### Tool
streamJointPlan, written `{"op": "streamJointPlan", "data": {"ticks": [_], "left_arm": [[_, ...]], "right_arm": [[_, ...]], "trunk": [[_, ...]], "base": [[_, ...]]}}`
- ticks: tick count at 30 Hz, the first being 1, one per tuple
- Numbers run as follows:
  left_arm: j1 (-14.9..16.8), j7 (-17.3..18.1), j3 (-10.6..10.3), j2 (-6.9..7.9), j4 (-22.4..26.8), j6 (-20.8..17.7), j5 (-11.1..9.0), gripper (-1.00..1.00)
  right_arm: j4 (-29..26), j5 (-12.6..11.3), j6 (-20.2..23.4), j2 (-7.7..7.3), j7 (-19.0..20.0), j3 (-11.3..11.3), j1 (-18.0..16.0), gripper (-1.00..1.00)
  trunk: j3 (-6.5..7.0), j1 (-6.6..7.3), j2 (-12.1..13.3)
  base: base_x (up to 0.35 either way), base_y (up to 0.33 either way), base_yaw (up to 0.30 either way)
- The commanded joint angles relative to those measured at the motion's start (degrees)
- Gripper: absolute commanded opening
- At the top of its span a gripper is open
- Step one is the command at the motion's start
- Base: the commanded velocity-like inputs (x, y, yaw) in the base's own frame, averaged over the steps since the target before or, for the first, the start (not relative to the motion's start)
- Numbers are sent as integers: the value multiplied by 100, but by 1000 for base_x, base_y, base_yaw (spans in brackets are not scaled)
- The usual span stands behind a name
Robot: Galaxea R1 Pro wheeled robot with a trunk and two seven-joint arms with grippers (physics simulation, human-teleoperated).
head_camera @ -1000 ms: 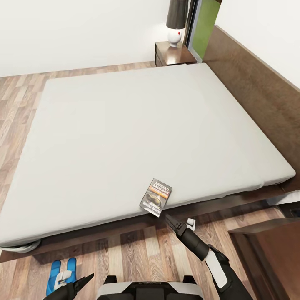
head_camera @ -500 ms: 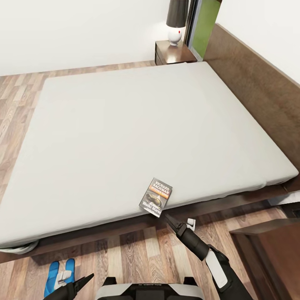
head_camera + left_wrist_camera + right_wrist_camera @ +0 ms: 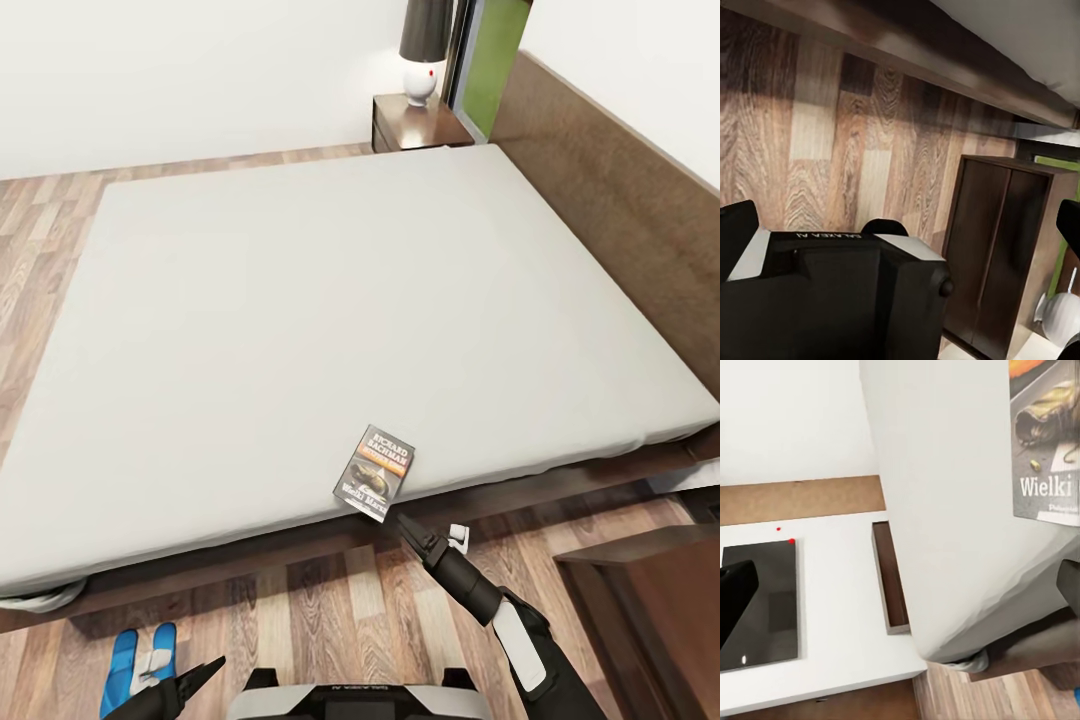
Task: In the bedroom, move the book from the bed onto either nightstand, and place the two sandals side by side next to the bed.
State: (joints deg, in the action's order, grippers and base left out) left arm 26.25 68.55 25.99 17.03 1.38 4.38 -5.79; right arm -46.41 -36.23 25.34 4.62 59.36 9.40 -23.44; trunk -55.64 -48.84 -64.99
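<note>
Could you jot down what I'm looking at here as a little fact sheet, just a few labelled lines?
Room: bedroom with wood floor
Bed: light-grey mattress, brown headboard
Book: paperback lying flat near the mattress's near edge
Nightstand: dark wood at the far corner, bearing a lamp
Sandals: blue pair on the floor beside the bed
Right gripper: just short of the book, not touching, open
Left gripper: low near the sandals, state unclear
</note>
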Motion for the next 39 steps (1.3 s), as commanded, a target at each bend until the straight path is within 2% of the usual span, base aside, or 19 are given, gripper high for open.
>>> {"op": "streamJointPlan", "data": {"ticks": [1,39], "left_arm": [[3,9,-50,2,-8,45,-54,100],[3,3,-55,2,-6,45,-54,100]], "right_arm": [[0,-15,48,5,14,17,-2,100],[-4,-15,49,7,14,18,-2,100]], "trunk": [[-21,-23,-44],[-704,-857,-1568]], "base": [[0,0,0],[0,0,0]]}}
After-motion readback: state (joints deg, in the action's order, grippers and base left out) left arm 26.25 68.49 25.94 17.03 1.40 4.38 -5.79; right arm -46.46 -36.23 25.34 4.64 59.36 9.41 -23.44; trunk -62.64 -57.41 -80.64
